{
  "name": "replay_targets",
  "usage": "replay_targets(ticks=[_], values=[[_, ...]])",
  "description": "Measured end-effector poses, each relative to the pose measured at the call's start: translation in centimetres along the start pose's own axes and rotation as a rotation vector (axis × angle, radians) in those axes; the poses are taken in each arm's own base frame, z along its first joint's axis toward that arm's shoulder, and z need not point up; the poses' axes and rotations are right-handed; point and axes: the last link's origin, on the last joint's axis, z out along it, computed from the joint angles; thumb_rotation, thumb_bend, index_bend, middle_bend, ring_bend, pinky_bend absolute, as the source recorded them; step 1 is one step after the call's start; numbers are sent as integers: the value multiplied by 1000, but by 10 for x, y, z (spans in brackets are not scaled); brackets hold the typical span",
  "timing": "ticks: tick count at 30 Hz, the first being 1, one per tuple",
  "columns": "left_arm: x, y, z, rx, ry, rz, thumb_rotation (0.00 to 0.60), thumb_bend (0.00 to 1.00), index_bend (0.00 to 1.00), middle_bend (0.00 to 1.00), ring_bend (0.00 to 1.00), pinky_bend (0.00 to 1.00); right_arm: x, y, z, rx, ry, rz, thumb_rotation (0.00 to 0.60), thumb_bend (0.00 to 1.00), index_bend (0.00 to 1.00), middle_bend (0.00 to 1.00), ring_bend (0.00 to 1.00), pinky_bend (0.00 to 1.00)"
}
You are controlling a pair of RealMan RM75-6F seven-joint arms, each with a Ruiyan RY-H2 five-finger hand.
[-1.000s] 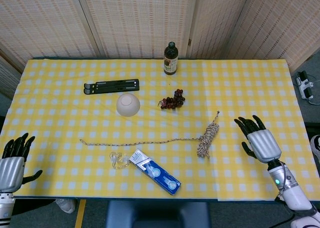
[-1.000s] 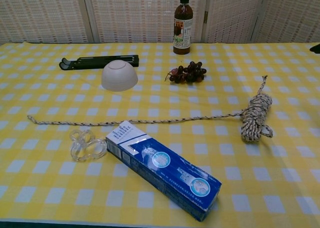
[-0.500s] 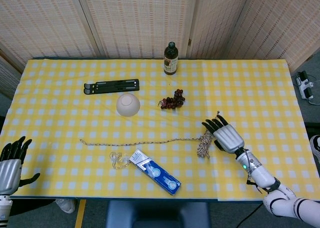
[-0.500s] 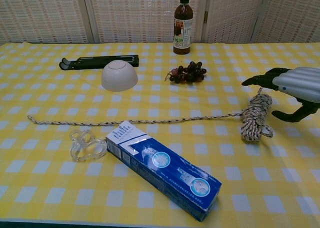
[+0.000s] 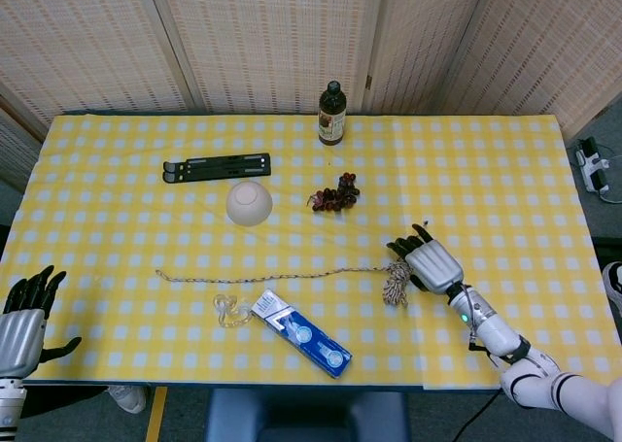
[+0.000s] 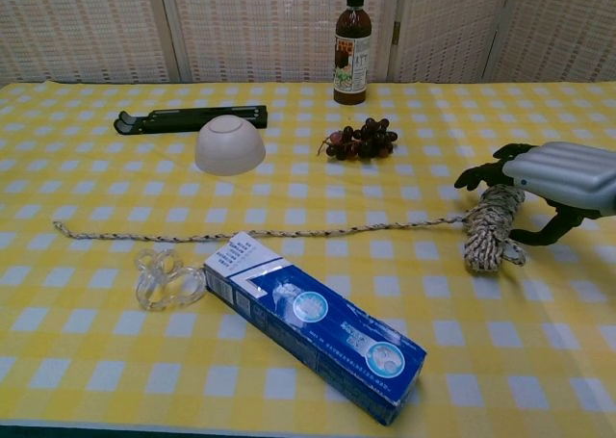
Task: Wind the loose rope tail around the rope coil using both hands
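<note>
So the rope coil lies on the yellow checked tablecloth, well to the right of the blue carton. Its loose tail runs off to the left, passing just behind that carton and ending off to the carton's left. The right hand sits right over the coil's far end, fingers spread apart and reaching past the top of it, thumb down on the coil's right side. I can't tell if it's actually touching the rope, but it isn't gripping anything. The left hand is way off past the tail's end, at the table's near edge, fingers apart, holding nothing.
</note>
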Motion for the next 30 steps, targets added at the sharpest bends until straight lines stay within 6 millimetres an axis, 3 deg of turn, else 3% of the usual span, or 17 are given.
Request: replay_targets(ticks=[6, 15, 20, 23, 30], values=[[0, -1, 0, 5, -1, 1, 600, 171, 18, 0, 0, 0, 2, 1, 7, 9, -4, -22, 600, 396, 347, 320, 315, 142], [3, 1, 4, -22, 28, -8, 600, 171, 65, 9, 7, 0, 7, 5, 12, 18, 23, -29, 600, 395, 555, 461, 477, 342], [8, 9, 14, -84, 60, -26, 600, 172, 139, 95, 80, 0, 15, 4, 14, 42, 52, -19, 600, 396, 688, 559, 599, 478], [11, 16, 24, -126, 73, -41, 600, 174, 180, 149, 127, 8, 24, 5, 14, 59, 72, -20, 600, 396, 748, 599, 646, 510], [13, 36, 53, -215, 57, -49, 600, 212, 310, 269, 251, 155, 45, 5, 16, 87, 114, -13, 600, 397, 809, 639, 694, 530]])
